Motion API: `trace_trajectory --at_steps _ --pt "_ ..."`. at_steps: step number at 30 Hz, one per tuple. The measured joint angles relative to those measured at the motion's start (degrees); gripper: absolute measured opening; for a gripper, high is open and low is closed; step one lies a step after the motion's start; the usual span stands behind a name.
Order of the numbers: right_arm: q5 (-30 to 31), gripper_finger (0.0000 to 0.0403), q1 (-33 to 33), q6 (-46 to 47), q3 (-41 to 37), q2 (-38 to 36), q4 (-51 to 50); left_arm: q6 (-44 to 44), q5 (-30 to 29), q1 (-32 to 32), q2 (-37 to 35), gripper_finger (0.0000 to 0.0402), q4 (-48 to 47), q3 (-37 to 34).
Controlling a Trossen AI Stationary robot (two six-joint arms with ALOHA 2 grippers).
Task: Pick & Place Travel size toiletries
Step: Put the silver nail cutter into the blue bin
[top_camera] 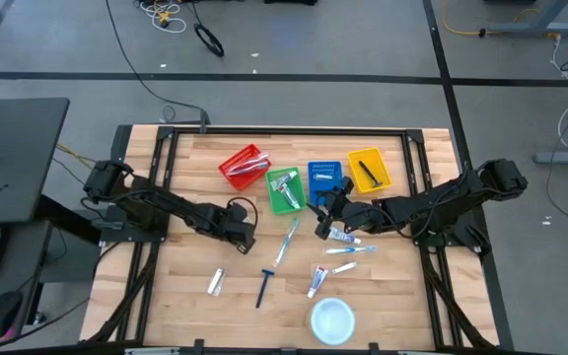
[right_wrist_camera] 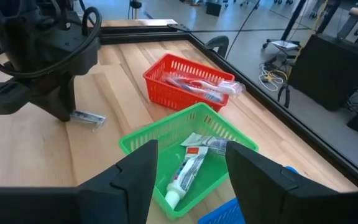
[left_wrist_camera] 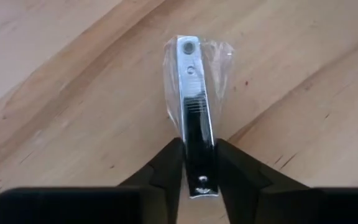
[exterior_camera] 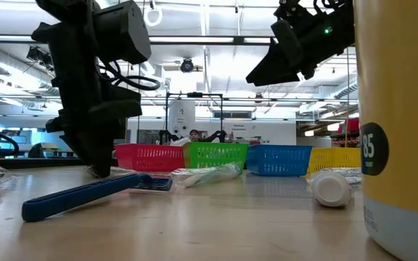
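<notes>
Nearest us, the left gripper (left_wrist_camera: 199, 167) is down on the table (top_camera: 185, 271), its fingers (left_wrist_camera: 164, 165) pinching the dark end of a small metal item in a clear wrapper (left_wrist_camera: 191, 93); what it is we cannot tell. We judge it light and stiff, with slippery film, so hold the rigid body, not the loose wrap. The other toiletries lie loose on the boards: a razor (top_camera: 264, 287), white tubes (top_camera: 317, 281) and a toothbrush (top_camera: 286, 243). Farther off, the right gripper (right_wrist_camera: 188, 168) hovers half open over the green basket (right_wrist_camera: 160, 134), holding nothing.
</notes>
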Motion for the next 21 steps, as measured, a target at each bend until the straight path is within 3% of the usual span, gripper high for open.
trace_trajectory --at_steps 4,12,16,21 --pt "0.0 0.0199 0.0 0.0 0.0 0.0 -0.1 1.1 0.0 0.5 0.0 0.0068 0.6 0.0" --pt "-0.6 0.0199 0.0 2.5 0.0 0.0 -0.2 11.7 -4.2 1.0 0.2 0.0075 2.0 7.8" --pt "-9.9 0.0199 -1.2 2.0 0.0 0.0 -0.7 23.3 -6.3 1.7 0.1 0.0066 2.2 13.8" --pt "-23.5 0.0199 -3.0 0.0 0.0 0.0 -0.6 46.9 -4.9 1.8 0.1 0.0071 3.5 19.4"
